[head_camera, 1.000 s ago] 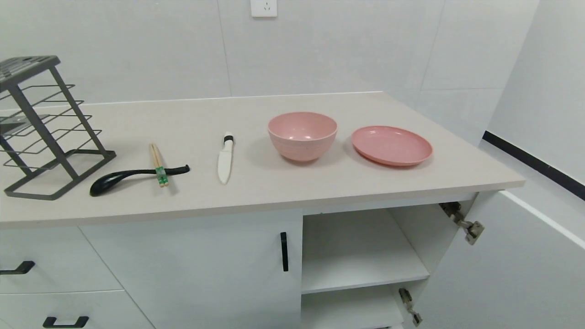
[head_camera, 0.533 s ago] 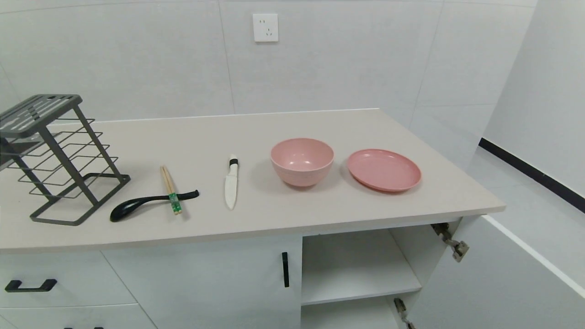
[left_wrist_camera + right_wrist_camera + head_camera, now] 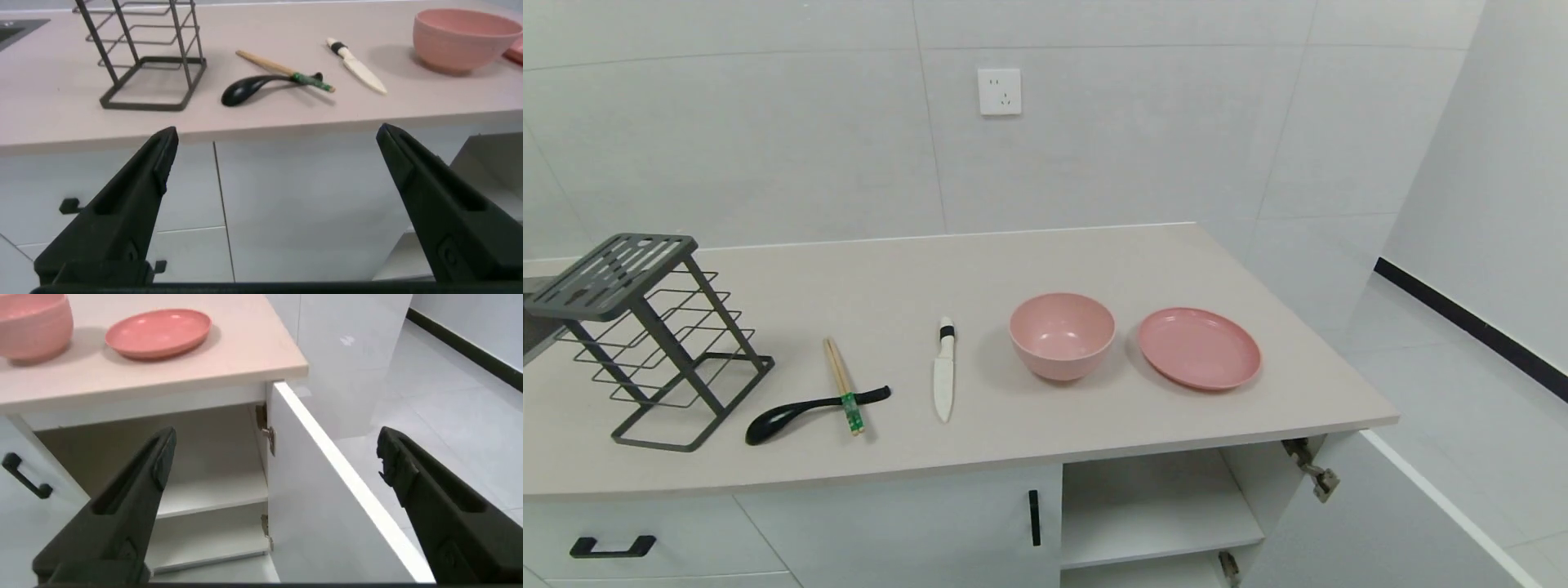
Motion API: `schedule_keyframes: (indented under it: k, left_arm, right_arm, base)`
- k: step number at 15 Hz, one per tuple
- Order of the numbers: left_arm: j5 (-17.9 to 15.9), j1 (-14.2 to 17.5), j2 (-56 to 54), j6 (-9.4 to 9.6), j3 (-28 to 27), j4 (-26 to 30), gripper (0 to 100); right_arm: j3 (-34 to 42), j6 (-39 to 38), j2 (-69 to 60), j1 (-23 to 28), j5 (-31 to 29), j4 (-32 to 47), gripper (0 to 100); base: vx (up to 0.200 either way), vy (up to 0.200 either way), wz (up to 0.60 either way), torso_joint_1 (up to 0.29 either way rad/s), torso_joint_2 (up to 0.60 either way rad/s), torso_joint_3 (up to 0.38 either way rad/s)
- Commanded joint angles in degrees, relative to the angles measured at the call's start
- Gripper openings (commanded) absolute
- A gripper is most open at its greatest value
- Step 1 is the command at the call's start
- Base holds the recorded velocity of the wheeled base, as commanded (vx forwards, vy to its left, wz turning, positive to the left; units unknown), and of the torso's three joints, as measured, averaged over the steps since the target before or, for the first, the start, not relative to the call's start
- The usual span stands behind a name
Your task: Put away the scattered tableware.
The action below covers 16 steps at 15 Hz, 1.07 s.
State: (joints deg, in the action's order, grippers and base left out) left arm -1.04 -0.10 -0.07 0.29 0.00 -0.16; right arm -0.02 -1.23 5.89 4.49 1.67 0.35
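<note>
Since neither tool has anything in hand, all the tableware lies in a row along the near half of the counter [image 3: 1045, 261] in the head view. Taking the bowl [image 3: 1062, 335] as the clock's centre, the plate [image 3: 1199, 347] sits just beside it at 3 o'clock, not touching. The knife [image 3: 943, 371] lies at 9 o'clock, its blade toward the front edge. Farther out at 9 o'clock the chopsticks [image 3: 844, 385] lie across the handle of the spoon [image 3: 809, 408], with the rack [image 3: 654, 335] beyond. Bowl and plate look like light, stiff, smooth plastic. I judge the rim the place to pinch, though the plate's low rim may slip. Knife and spoon are best taken by the handle, and the thin chopsticks could roll or part. At 5 o'clock, under the counter, the door [image 3: 1372, 531] stands open beside a bare shelf [image 3: 1160, 514]. The front edge runs close to the row, with open room behind it.

In the left wrist view the left tool [image 3: 276, 139] gapes wide and holds nothing. It hangs before the drawers, above the counter's level, facing the spoon, chopsticks and knife.

In the right wrist view the right tool [image 3: 276, 437] is likewise spread wide and empty, off the counter's corner near the plate. The door's edge juts toward it and would need swinging clear of.
</note>
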Motion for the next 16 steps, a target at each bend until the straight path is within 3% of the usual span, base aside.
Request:
schedule_keyframes:
  k: [1,6,9,14,16]
  left_arm:
    - [0.0,0.0,0.1,0.06,0.0,0.0,100]
    - [0.0,0.0,0.1,0.06,0.0,0.0,100]
    - [0.0,0.0,0.1,0.06,0.0,0.0,100]
    - [0.2,0.0,0.1,-0.03,0.0,0.0,100]
    - [0.2,0.0,0.1,-0.03,0.0,0.0,100]
  right_arm:
    - [0.0,0.0,0.1,0.0,0.0,0.0,100]
    - [0.0,-0.1,0.1,-0.1,0.1,0.0,100]
    - [0.0,-0.2,0.1,-0.1,0.2,0.0,100]
    - [0.0,-0.2,0.1,-0.1,0.2,0.0,100]
    - [-0.1,-0.2,0.1,-0.1,0.2,-0.1,100]
  base:
    - [0.000,0.000,0.00,0.281,-0.55,-0.261]
    - [0.000,0.000,0.00,0.248,-0.49,-0.237]
    - [0.000,0.000,-0.60,0.053,-0.09,-0.048]
    - [0.000,0.000,0.00,0.000,0.00,0.000]
    - [0.200,0.000,0.00,0.005,0.00,0.000]
